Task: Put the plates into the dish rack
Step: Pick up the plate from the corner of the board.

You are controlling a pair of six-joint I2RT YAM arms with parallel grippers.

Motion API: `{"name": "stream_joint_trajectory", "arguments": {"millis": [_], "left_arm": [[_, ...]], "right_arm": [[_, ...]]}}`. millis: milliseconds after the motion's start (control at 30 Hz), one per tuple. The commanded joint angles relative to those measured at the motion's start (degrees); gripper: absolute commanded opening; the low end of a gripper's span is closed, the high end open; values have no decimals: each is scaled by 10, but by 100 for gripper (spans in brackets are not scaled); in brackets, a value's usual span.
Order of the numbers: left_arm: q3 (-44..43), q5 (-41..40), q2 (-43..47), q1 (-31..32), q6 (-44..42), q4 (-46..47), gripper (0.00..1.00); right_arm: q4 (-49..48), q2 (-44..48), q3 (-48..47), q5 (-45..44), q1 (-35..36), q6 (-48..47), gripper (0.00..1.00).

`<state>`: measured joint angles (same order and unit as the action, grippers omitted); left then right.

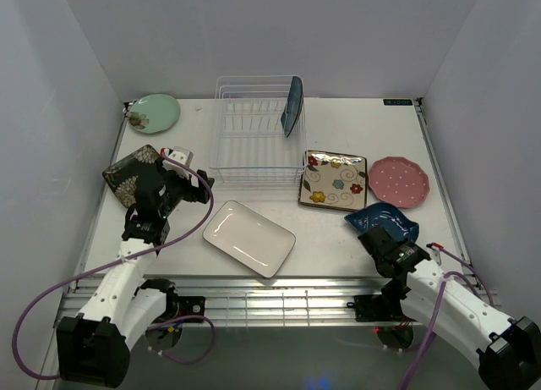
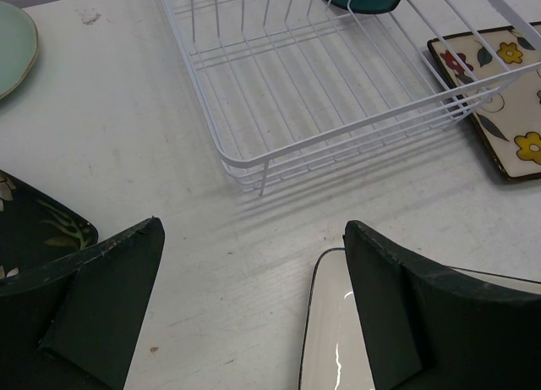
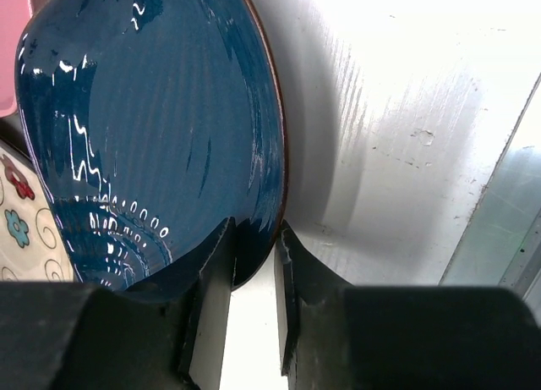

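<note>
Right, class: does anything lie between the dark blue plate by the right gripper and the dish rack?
Yes. The flowered square plate lies flat on the table between the dark blue plate and the dish rack; a lifted plate could probably pass above it. A teal plate already stands in the rack's right end.

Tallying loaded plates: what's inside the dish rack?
One teal plate stands on edge at the dish rack's right end; no others show. The corner behind it is covered.

The right end effector clamps the rim of the dark blue plate on the white table.
</note>
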<state>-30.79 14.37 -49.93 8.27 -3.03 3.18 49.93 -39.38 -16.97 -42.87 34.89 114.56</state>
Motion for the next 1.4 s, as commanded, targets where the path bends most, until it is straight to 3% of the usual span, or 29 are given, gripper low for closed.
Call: {"name": "stream_joint_trajectory", "arguments": {"millis": [0, 200, 600, 900, 1200, 1233, 1367], "left_arm": [[-9, 0, 1, 2, -4, -2, 98], [-13, 0, -1, 2, -4, -6, 98], [-12, -4, -2, 2, -4, -5, 98], [-10, 20, -4, 2, -9, -7, 98], [-37, 246, -36, 2, -100, -86, 98], [-38, 249, -38, 2, -103, -89, 98], [-56, 132, -38, 3, -82, -81, 98]], "right_arm": [[1, 1, 14, -12, 3, 180, 8], [6, 33, 6, -41, 3, 154, 8], [131, 57, -90, -53, 3, 105, 8], [141, 91, -140, -60, 3, 50, 8], [136, 104, -178, -61, 3, -1, 8], [135, 102, -189, -60, 3, -7, 8], [136, 92, -213, -60, 3, -32, 8]]}}
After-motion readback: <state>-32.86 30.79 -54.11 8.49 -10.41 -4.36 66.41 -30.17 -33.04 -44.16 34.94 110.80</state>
